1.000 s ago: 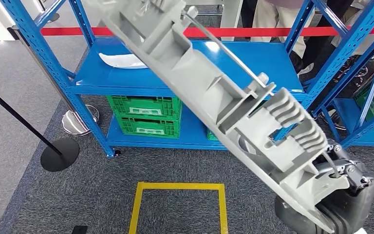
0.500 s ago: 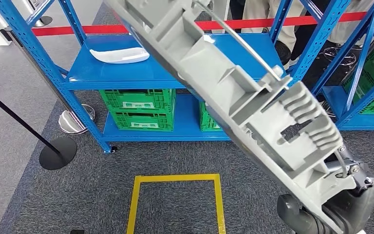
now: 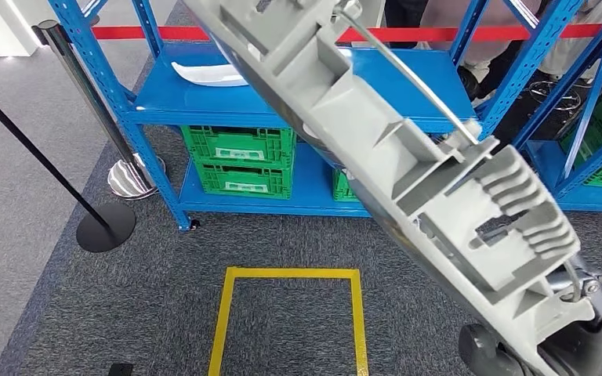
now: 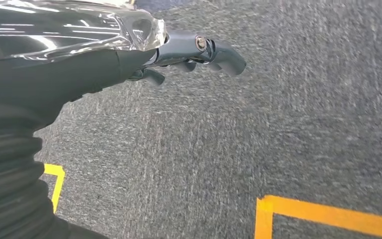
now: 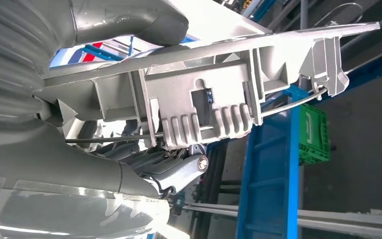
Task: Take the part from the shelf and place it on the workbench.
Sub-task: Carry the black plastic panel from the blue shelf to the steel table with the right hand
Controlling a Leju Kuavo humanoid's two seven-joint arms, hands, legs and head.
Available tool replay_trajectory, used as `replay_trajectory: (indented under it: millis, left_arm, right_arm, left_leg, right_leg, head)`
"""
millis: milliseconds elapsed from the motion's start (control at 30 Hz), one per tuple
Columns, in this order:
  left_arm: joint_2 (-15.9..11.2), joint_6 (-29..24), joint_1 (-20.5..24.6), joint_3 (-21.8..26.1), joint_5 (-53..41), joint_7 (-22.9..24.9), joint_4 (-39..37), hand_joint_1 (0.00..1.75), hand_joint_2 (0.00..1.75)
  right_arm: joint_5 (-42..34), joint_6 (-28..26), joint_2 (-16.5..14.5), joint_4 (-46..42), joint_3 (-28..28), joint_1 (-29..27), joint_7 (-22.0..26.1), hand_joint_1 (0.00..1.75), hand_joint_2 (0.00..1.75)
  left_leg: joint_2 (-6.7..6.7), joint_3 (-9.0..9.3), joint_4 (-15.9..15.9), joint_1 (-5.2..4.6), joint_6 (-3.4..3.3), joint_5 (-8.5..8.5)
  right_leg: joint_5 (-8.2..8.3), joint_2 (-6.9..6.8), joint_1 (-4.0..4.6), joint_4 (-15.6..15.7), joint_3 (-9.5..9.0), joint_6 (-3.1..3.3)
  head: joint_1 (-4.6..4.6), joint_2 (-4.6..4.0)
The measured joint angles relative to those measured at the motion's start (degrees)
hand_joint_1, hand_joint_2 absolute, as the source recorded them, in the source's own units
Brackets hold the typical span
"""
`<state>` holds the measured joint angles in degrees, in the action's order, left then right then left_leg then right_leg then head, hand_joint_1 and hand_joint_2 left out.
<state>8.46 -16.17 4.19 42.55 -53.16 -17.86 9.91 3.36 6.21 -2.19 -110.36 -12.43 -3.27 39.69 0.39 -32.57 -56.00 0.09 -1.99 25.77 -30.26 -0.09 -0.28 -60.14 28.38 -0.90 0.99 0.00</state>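
Note:
A long grey plastic part [image 3: 407,157] with ribs and a thin metal rod runs diagonally across the head view, from the top middle down to the lower right. My right hand [image 3: 572,337] grips its lower end at the bottom right corner. In the right wrist view the part [image 5: 219,94] lies across the dark fingers [image 5: 179,169], with the thumb over its other side. My left hand [image 4: 199,50] hangs over grey carpet, fingers apart and holding nothing.
A blue shelf [image 3: 282,110] stands ahead with a white curved part [image 3: 208,73] on its board and green crates [image 3: 239,160] below. A yellow floor square [image 3: 290,274] lies before it. A stanchion base [image 3: 106,227] is at left; red tape [image 3: 125,32] and people's legs [image 3: 439,16] are behind.
The whole view has shifted, so the camera has moved. The part and my right hand sit slightly lower and further right in the picture; the grip is unchanged.

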Motion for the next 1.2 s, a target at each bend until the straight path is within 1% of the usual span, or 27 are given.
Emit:
replay_trajectory:
  millis: [33, 67, 133, 167, 233, 300, 333, 367, 400, 433, 500, 533, 567, 633, 667, 733, 800, 833, 867, 900, 933, 1000, 1033, 1067, 1100, 1167, 1200]
  left_arm:
    - [0.0, -0.1, 0.0, 0.1, 0.0, -0.1, 0.0, 0.0, 1.75]
    - [0.0, -0.1, 0.0, 0.1, -0.1, -0.1, 0.0, 0.0, 1.75]
    - [0.0, -0.1, 0.0, 0.1, -0.4, -0.3, 0.0, 0.0, 1.75]
    - [0.0, -0.1, 0.0, 0.1, -0.6, -0.4, 0.0, 0.0, 1.75]
    - [-0.1, -0.1, 0.0, 0.0, -0.8, -0.4, 0.0, 0.0, 1.75]
    - [-0.2, 0.1, 0.0, 0.0, -0.9, -0.4, 0.0, 0.0, 1.75]
    - [-0.2, 0.3, 0.0, 0.0, -1.0, -0.4, 0.0, 0.0, 1.75]
    - [-0.2, 0.7, 0.0, 0.0, -1.2, -0.4, 0.0, 0.0, 1.75]
    - [-0.2, 1.1, 0.0, 0.0, -1.5, -0.5, 0.0, 0.0, 1.75]
    - [-0.2, 1.5, 0.0, -0.1, -1.7, -0.7, 0.0, 0.0, 1.75]
    - [-0.1, 2.1, 0.1, -0.2, -2.1, -1.1, 0.0, 0.0, 1.75]
    - [0.0, 2.4, 0.1, -0.2, -2.3, -1.2, 0.0, 0.0, 1.75]
    - [0.1, 2.6, 0.2, -0.3, -2.4, -1.2, 0.0, 0.0, 1.75]
    - [0.3, 2.8, 0.2, -0.5, -2.7, -0.7, 0.0, 0.0, 1.75]
    - [0.4, 2.9, 0.2, -0.5, -2.8, -0.4, 0.0, 0.0, 1.75]
    - [0.6, 2.9, 0.2, -0.7, -3.2, 0.3, 0.0, 0.0, 1.75]
    - [0.6, 2.9, 0.2, -0.9, -3.7, 0.7, 0.0, 0.0, 1.75]
    - [0.6, 2.9, 0.1, -1.0, -3.8, 0.9, 0.0, 0.0, 1.75]
    - [0.6, 2.9, 0.1, -1.1, -3.9, 0.9, 0.0, 0.0, 1.75]
    - [0.6, 2.8, 0.1, -1.1, -3.9, 1.0, 0.0, 0.0, 1.75]
    - [0.6, 2.8, 0.0, -1.2, -3.8, 1.0, 0.0, 0.0, 1.75]
    - [0.5, 2.7, 0.0, -1.2, -3.7, 0.8, 0.0, 0.0, 1.75]
    - [0.5, 2.6, 0.0, -1.2, -3.7, 0.6, 0.0, 0.0, 1.75]
    - [0.5, 2.5, 0.0, -1.2, -3.7, 0.5, 0.0, 0.0, 1.75]
    - [0.5, 2.5, 0.0, -1.2, -3.7, 0.3, 0.0, 0.0, 1.75]
    - [0.5, 2.4, 0.0, -1.2, -3.7, 0.1, 0.0, 0.0, 1.75]
    - [0.5, 2.5, 0.0, -1.2, -3.7, -0.1, 0.0, 0.0, 1.75]
  right_arm:
    - [0.0, 0.0, 0.0, 0.0, 0.0, 0.0, 0.0, 1.75, 1.75]
    - [0.0, 0.0, 0.1, 0.0, 0.0, 0.0, 0.0, 1.75, 1.75]
    - [0.0, 0.1, 0.2, 0.0, 0.0, 0.0, 0.0, 1.75, 1.75]
    - [0.0, 0.1, 0.3, 0.0, 0.1, 0.0, 0.0, 1.75, 1.75]
    - [0.0, 0.1, 0.3, 0.0, 0.1, 0.0, 0.0, 1.75, 1.75]
    - [0.0, 0.0, 0.3, 0.0, 0.1, -0.2, 0.0, 1.75, 1.75]
    - [0.0, -0.3, 0.3, 0.0, 0.1, -0.4, 0.0, 1.75, 1.75]
    - [0.1, -0.7, 0.3, 0.0, 0.2, -0.7, 0.0, 1.75, 1.75]
    - [0.3, -1.1, 0.3, 0.0, 0.2, -1.0, 0.0, 1.75, 1.75]
    - [0.4, -1.5, 0.3, 0.0, 0.3, -1.3, 0.0, 1.75, 1.75]
    - [0.5, -2.2, 0.3, 0.0, 0.4, -1.6, 0.0, 1.75, 1.75]
    - [0.5, -2.3, 0.3, 0.0, 0.5, -1.7, 0.0, 1.75, 1.75]
    - [0.4, -2.4, 0.3, 0.0, 0.5, -1.7, 0.0, 1.75, 1.75]
    - [0.4, -2.2, 0.3, 0.0, 0.6, -1.6, -0.4, 1.75, 1.75]
    - [0.3, -2.1, 0.3, 0.0, 0.6, -1.6, -0.6, 1.75, 1.75]
    - [-0.5, -1.9, 0.3, 0.0, 0.6, -1.5, -1.4, 1.75, 1.75]
    - [-1.7, -1.9, 0.3, 0.1, 0.9, -1.4, -1.8, 1.75, 1.75]
    - [-2.2, -1.9, 0.3, 0.2, 1.1, -1.4, -1.9, 1.75, 1.75]
    - [-2.6, -1.8, 0.4, 0.2, 1.3, -1.5, -1.9, 1.75, 1.75]
    - [-2.8, -1.8, 0.4, 0.3, 1.5, -1.7, -1.8, 1.75, 1.75]
    - [-3.0, -1.8, 0.4, 0.4, 1.7, -1.8, -1.7, 1.75, 1.75]
    - [-3.3, -1.6, 0.4, 0.5, 2.0, -1.8, -1.2, 1.75, 1.75]
    - [-3.3, -1.6, 0.4, 0.6, 2.2, -1.8, -1.0, 1.75, 1.75]
    - [-3.4, -1.6, 0.4, 0.6, 2.5, -1.9, -0.8, 1.75, 1.75]
    - [-3.4, -1.6, 0.4, 0.6, 2.7, -1.9, -0.6, 1.75, 1.75]
    - [-3.4, -1.7, 0.3, 0.5, 3.1, -2.1, -0.4, 1.75, 1.75]
    - [-3.5, -1.7, 0.3, 0.5, 3.2, -2.2, -0.4, 1.75, 1.75]
  left_leg:
    - [-0.01, -0.31, -0.2, -0.04, 0.31, -0.28]
    - [0.0, -0.54, -0.3, -0.04, 0.66, -0.61]
    - [-0.03, -0.88, -0.3, 0.04, 1.41, -1.16]
    - [-0.09, -1.18, -0.6, 0.07, 1.76, -0.71]
    - [-0.24, -2.58, -4.2, 0.2, 2.37, 2.91]
    - [-0.29, -4.76, -11.3, 0.34, 2.85, 7.98]
    - [-0.29, -5.47, -14.5, 0.41, 3.0, 9.32]
    - [-0.29, -5.45, -16.1, 0.46, 3.08, 9.44]
    - [-0.28, -4.3, -15.4, 0.52, 3.1, 8.38]
    - [-0.28, -2.07, -12.6, 0.56, 3.05, 6.73]
    - [-0.33, 3.63, -4.1, 0.52, 2.84, 4.81]
    - [-0.41, 5.48, -1.0, 0.44, 2.7, 4.74]
    - [-0.51, 6.34, 0.7, 0.31, 2.49, 5.04]
    - [-0.59, 5.86, 1.1, 0.14, 1.75, 4.79]
    - [-0.47, 5.47, 1.2, 0.18, 1.19, 4.37]
    - [-0.16, 4.42, 1.3, 0.37, 0.13, 3.29]
    - [0.0, 3.19, 1.3, 0.36, -0.33, 2.24]
    - [0.02, 2.55, 1.2, 0.34, -0.36, 1.74]
    - [0.03, 1.94, 1.1, 0.32, -0.33, 1.3]
    - [0.03, 1.41, 1.0, 0.31, -0.26, 0.92]
    - [0.01, 0.93, 0.9, 0.31, -0.16, 0.61]
    - [-0.05, 0.11, 0.4, 0.24, 0.2, 0.15]
    - [-0.07, -0.21, 0.1, 0.18, 0.49, -0.09]
    - [-0.08, -0.45, 0.0, 0.14, 0.82, -0.35]
    - [-0.07, -0.64, -0.1, 0.1, 1.18, -0.67]
    - [-0.1, -1.0, -0.2, 0.14, 1.9, -0.98]
    - [-0.13, -1.4, -0.8, 0.17, 2.22, -0.22]
  right_leg:
    - [0.12, 0.01, 0.12, 2.9, -1.63, 0.27]
    - [-0.1, 0.02, 0.26, 4.2, -2.17, 0.46]
    - [0.41, 0.0, 0.29, 4.5, -1.62, 1.03]
    - [0.84, -0.05, 0.17, 4.6, -1.21, 1.42]
    - [1.94, -0.19, -0.12, 4.8, -0.2, 2.16]
    - [2.92, -0.25, -0.09, 4.7, 1.09, 2.45]
    - [3.4, -0.25, -0.08, 4.6, 1.78, 2.43]
    - [3.84, -0.26, -0.08, 4.5, 2.41, 2.35]
    - [4.26, -0.26, -0.1, 4.3, 3.01, 2.22]
    - [4.62, -0.26, -0.12, 4.1, 3.56, 2.05]
    - [5.2, -0.25, -0.06, 3.6, 4.47, 1.56]
    - [5.49, -0.25, 0.02, 3.4, 4.79, 1.24]
    - [5.81, -0.25, 0.07, 3.3, 5.04, 0.88]
    - [6.54, -0.24, 0.02, 3.3, 5.42, 0.14]
    - [6.36, -0.22, -0.07, 3.1, 5.77, -0.19]
    - [3.27, -0.14, -0.17, 0.0, 7.26, -0.76]
    - [-2.12, -0.11, -0.23, -7.5, 9.71, -1.22]
    - [-3.88, -0.1, -0.23, -11.2, 10.59, -1.37]
    - [-4.55, -0.1, -0.23, -13.4, 10.71, -1.43]
    - [-4.03, -0.1, -0.24, -13.3, 9.69, -1.37]
    - [-2.71, -0.11, -0.24, -10.7, 7.47, -1.21]
    - [-0.41, -0.09, -0.19, -1.6, 1.31, -0.71]
    - [0.09, -0.06, -0.1, 1.9, -0.83, -0.41]
    - [0.1, -0.02, 0.01, 4.0, -1.91, -0.12]
    - [-0.05, 0.02, 0.14, 4.5, -1.95, 0.16]
    - [0.57, 0.0, 0.07, 4.5, -1.09, 0.91]
    - [0.98, -0.04, -0.04, 4.5, -0.67, 1.37]
  head:
    - [0.02, 0.0]
    - [-0.01, 0.0]
    - [-0.04, 0.0]
    - [-0.09, 0.0]
    - [-0.55, 0.0]
    - [-1.23, 0.0]
    - [-1.41, 0.0]
    - [-1.58, 0.0]
    - [-1.72, 0.0]
    - [-1.85, 0.0]
    - [-2.13, 0.0]
    - [-2.19, 0.0]
    - [-2.2, 0.0]
    - [-2.06, 0.0]
    - [-2.03, 0.0]
    - [-1.58, 0.0]
    - [-0.95, 0.0]
    - [-0.74, 0.0]
    - [-0.6, 0.0]
    - [-0.45, 0.0]
    - [-0.32, 0.0]
    - [-0.04, 0.0]
    - [-0.01, 0.0]
    - [0.01, 0.0]
    - [-0.01, 0.0]
    - [-0.1, 0.0]
    - [-0.26, 0.0]
